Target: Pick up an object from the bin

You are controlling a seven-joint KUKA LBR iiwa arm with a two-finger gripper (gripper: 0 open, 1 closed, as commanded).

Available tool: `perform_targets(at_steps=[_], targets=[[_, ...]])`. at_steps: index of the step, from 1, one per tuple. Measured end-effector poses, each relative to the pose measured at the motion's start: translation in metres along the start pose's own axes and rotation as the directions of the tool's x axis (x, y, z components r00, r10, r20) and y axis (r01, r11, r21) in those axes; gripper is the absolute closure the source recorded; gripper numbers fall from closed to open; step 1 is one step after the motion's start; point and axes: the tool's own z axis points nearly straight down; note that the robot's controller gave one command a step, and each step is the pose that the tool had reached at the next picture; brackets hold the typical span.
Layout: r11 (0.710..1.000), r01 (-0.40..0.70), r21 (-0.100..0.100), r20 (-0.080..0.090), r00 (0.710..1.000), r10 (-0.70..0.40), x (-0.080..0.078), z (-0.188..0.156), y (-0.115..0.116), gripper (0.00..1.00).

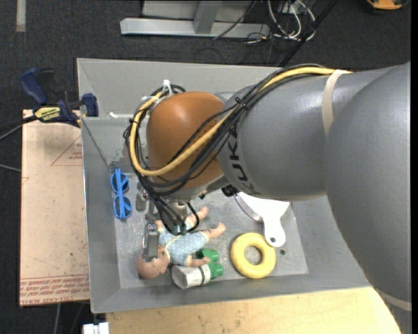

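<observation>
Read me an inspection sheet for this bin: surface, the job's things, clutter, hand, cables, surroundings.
Surface: grey metal bin, sloped walls, things lying along its near side.
Job's things: doll in a light blue suit, lying by the near wall with its head to the left, under the hand.
Clutter: blue sunglasses by the left wall; green and white bottle against the doll; yellow ring; white paddle partly under the arm.
Hand: low over the doll; open or shut cannot be told.
Cables: yellow and black, looped over the orange cover.
Surroundings: dark floor; stand foot and cords beyond the far wall.
</observation>
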Motion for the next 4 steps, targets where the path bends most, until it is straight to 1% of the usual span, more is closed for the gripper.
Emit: perform_targets(at_steps=[1,2,3,4], targets=[[1.0,-0.005,-0.002,0.007,1.0,0.005,-0.002,-0.005,-0.001,0.0],[0.976,0.216,-0.003,0.009,0.976,-0.216,-0.001,0.021,-0.028,0.0],[0.895,0.446,0.002,0.007,0.895,-0.446,-0.004,0.045,-0.065,0.0],[0.861,0.509,0.0,0.011,0.861,-0.509,-0.012,0.063,-0.075,0.0]])
